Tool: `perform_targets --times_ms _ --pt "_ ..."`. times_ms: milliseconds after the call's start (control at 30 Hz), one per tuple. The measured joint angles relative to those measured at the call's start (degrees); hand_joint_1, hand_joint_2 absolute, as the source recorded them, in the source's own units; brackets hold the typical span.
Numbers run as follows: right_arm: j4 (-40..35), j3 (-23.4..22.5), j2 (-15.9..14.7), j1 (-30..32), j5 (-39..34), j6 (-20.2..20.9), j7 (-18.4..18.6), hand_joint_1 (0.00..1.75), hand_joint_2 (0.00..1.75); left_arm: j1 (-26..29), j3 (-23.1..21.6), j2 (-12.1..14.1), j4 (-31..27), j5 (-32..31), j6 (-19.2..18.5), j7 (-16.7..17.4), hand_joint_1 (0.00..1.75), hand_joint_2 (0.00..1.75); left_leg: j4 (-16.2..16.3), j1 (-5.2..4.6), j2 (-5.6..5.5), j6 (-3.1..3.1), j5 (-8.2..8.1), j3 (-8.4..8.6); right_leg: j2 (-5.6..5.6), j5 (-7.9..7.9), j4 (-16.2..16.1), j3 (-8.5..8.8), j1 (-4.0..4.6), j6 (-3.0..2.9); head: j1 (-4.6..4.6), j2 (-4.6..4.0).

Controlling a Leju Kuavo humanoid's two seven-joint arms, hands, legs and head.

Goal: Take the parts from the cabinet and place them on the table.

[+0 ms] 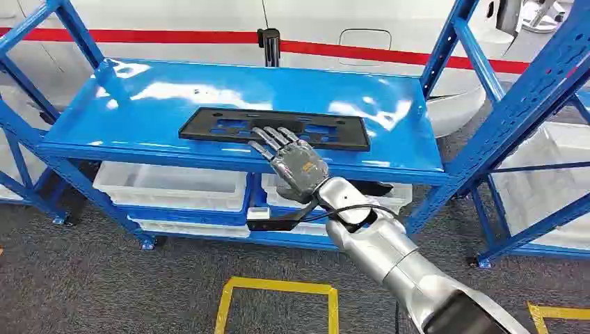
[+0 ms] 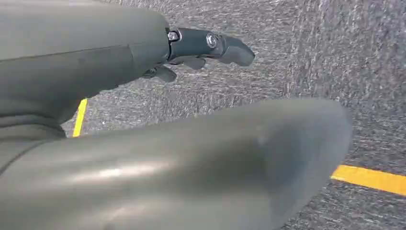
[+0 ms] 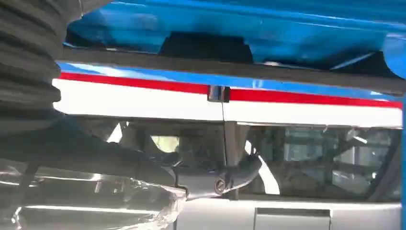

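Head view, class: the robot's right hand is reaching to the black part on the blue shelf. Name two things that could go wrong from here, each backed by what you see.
1. The black slotted panel is long and flat, and the right hand meets it at its near edge with only the fingers over it; a one-handed lift could tip or slip.
2. The panel lies near the front lip of the blue shelf; a push could slide it away rather than grip it.
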Motion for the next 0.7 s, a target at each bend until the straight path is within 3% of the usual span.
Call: perform_targets --times_ms 67,100,133,200,233,300,333,433,467,500,533,600,633,700 --pt "-0.07 0.18 0.22 -0.25 0.09 0.09 0.13 0.00 1.75 0.00 0.00 -0.20 0.00 0.00 0.00 0.02 0.00 0.00 0.02 -0.34 -0.26 -0.02 -0.31 0.51 -0.01 4.44 -9.47 4.19 0.35 0.45 -0.02 0.00" --pt "-0.15 0.35 0.37 -0.38 0.13 0.17 0.15 0.00 1.75 -0.01 0.00 -0.26 0.00 0.00 0.00 0.02 0.00 0.00 0.03 -0.41 -0.30 -0.14 -0.53 0.74 -0.01 6.56 -14.72 6.70 0.54 0.33 0.13 0.00" --pt "-0.15 0.48 0.44 -0.67 0.13 0.35 0.20 0.00 1.75 -0.06 0.00 -0.37 0.00 -0.02 -0.02 0.02 0.00 0.00 0.31 -1.04 -0.40 -0.42 -0.86 0.65 0.15 7.20 -17.03 8.09 0.96 -0.29 0.09 0.00" --pt "-0.15 0.70 0.63 -1.06 0.13 0.52 0.24 0.00 1.75 -0.04 0.00 -0.35 0.00 -0.04 -0.02 0.09 0.00 0.00 0.42 -1.00 -0.47 -0.74 -1.16 0.66 0.04 7.45 -17.04 7.88 0.38 -0.75 -0.11 0.00" --pt "-0.15 0.77 0.66 -1.15 0.11 0.70 0.29 0.00 1.75 -0.04 0.00 -0.35 0.00 -0.07 -0.02 0.18 0.00 0.00 0.33 -0.72 -0.43 -0.94 -1.21 0.68 0.05 7.38 -17.05 7.89 0.64 -0.91 0.02 0.00" --pt "-0.11 0.90 0.96 -1.42 0.13 0.94 0.41 0.00 1.75 -0.07 0.00 0.00 -0.02 -0.09 -0.02 0.17 0.00 0.00 0.96 -0.45 -0.48 -1.68 -2.11 0.32 0.09 7.62 -17.68 8.58 -0.29 -1.37 0.07 0.00" --pt "-0.11 0.94 1.16 -1.64 0.11 0.96 0.42 0.00 1.75 -0.07 -0.02 -0.11 -0.02 -0.17 -0.02 0.17 0.00 0.00 3.47 -0.32 -0.20 -2.17 -3.62 -0.69 0.07 7.42 -17.75 8.83 -0.41 -1.72 -0.39 0.00" --pt "0.15 1.09 1.44 -1.69 0.11 0.98 0.42 0.00 1.75 -0.07 -0.02 -0.07 -0.02 -0.26 -0.04 0.17 0.00 0.00 16.75 0.75 0.26 -3.57 -8.82 -7.66 0.04 7.04 -17.73 9.25 -0.37 -2.19 -0.44 0.00" --pt "0.28 1.20 1.44 -1.59 0.11 0.98 0.42 0.00 1.75 0.03 -0.02 -0.07 -0.02 -0.26 -0.04 0.20 0.00 0.00 18.57 1.03 0.38 -3.82 -8.80 -9.07 0.04 6.97 -17.73 9.33 -0.38 -2.24 -0.48 0.00" --pt "0.46 1.27 1.44 -1.58 0.11 1.03 0.42 0.00 1.75 0.08 0.00 -0.07 -0.02 -0.26 -0.04 0.24 0.00 0.00 17.80 1.30 0.46 -3.99 -7.59 -9.20 0.08 6.83 -17.71 9.42 -0.46 -2.17 -0.41 0.00" --pt "0.63 1.27 1.46 -1.59 0.11 1.16 0.48 0.00 1.75 0.08 0.00 0.00 -0.02 -0.26 -0.04 0.26 0.00 0.00 14.10 1.57 0.50 -4.17 -4.80 -7.74 0.15 6.63 -17.71 9.67 -0.57 -1.90 -0.50 0.00" --pt "1.03 1.27 1.68 -1.67 0.11 1.18 0.85 0.00 1.75 0.05 0.00 0.09 -0.02 -0.33 -0.09 0.31 0.00 0.00 3.46 1.94 0.70 -4.35 0.80 -2.60 0.22 6.18 -17.71 10.38 -0.83 -1.30 -0.48 0.00" --pt "1.55 1.27 1.97 -1.79 0.18 1.25 1.22 0.00 1.75 0.01 0.00 0.07 -0.02 -0.44 -0.11 0.35 0.00 0.00 0.92 1.85 0.74 -4.56 0.32 -1.06 0.26 5.98 -17.73 10.50 -0.45 -0.96 -0.54 0.00" --pt "2.99 1.29 2.40 -2.26 0.46 1.75 1.57 0.00 1.75 -0.08 -0.02 0.07 -0.02 -0.48 -0.11 0.35 0.00 0.00 0.78 1.32 0.49 -3.60 0.00 -0.92 0.29 5.89 -17.80 10.27 -0.18 -0.52 -0.65 0.00"
